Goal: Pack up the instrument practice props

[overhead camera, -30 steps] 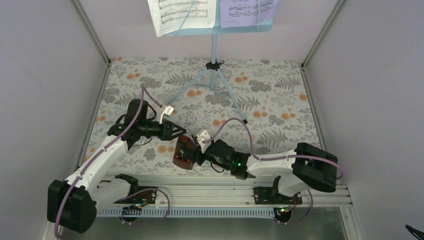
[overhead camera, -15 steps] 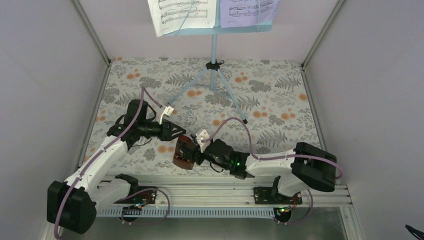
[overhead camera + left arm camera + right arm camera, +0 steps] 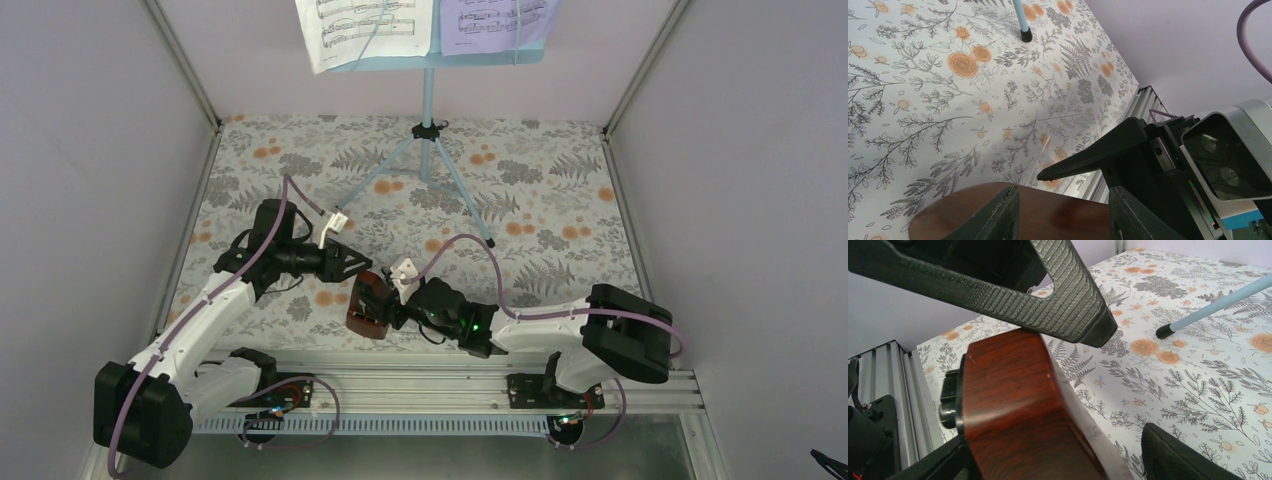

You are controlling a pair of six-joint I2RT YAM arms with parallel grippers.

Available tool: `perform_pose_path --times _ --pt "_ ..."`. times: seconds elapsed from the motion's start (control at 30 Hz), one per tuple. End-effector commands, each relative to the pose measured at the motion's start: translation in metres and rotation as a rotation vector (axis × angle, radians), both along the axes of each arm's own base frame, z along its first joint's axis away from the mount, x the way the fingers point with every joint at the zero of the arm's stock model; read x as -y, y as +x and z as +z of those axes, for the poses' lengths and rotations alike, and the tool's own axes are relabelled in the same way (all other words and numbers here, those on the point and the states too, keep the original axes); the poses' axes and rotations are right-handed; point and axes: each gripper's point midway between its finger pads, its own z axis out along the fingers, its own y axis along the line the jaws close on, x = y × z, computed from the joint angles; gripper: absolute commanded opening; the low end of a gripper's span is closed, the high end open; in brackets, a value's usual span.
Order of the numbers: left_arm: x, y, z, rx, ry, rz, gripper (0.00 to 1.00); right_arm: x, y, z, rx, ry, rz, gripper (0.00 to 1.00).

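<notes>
Floral surface (image 3: 560,200). Stand (image 3: 428,100) upright at far centre, tripod legs spread. White page (image 3: 365,30) and lavender page (image 3: 495,22) side by side on its desk. Metronome (image 3: 366,310) near the front edge, well apart from the stand, between both grippers. Left gripper (image 3: 358,268): jaws closed on its upper part, wood filling the gap. Right gripper (image 3: 395,300): jaws open astride it, one finger touching, the other clear.
</notes>
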Motion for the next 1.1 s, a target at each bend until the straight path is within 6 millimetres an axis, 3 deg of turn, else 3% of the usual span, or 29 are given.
perform_pose_path --times 0.0,0.2,0.33,0.6,0.7,0.83,1.07 --pt "0.001 -0.012 -0.004 -0.026 -0.001 -0.034 0.46 0.000 0.010 0.007 0.007 0.020 -0.058 0.73" --pt "0.001 -0.011 -0.004 -0.022 0.004 -0.026 0.46 0.001 0.009 0.012 0.007 0.031 -0.050 0.83" --pt "-0.001 -0.009 -0.003 -0.009 0.014 -0.007 0.50 0.003 0.005 0.018 0.013 0.039 -0.034 0.99" --pt "-0.010 0.003 0.012 0.070 0.030 0.094 0.71 0.016 -0.016 0.034 0.012 0.050 0.062 1.00" --pt "-0.015 0.010 0.024 0.113 0.022 0.159 0.79 0.027 -0.022 0.022 -0.027 0.016 0.067 1.00" --pt "-0.026 0.023 0.039 0.174 0.023 0.271 0.88 0.037 -0.030 -0.016 -0.123 -0.059 0.057 0.94" --pt "-0.045 0.059 0.065 0.305 0.101 0.431 0.93 0.023 -0.049 -0.062 -0.173 -0.202 0.000 0.95"
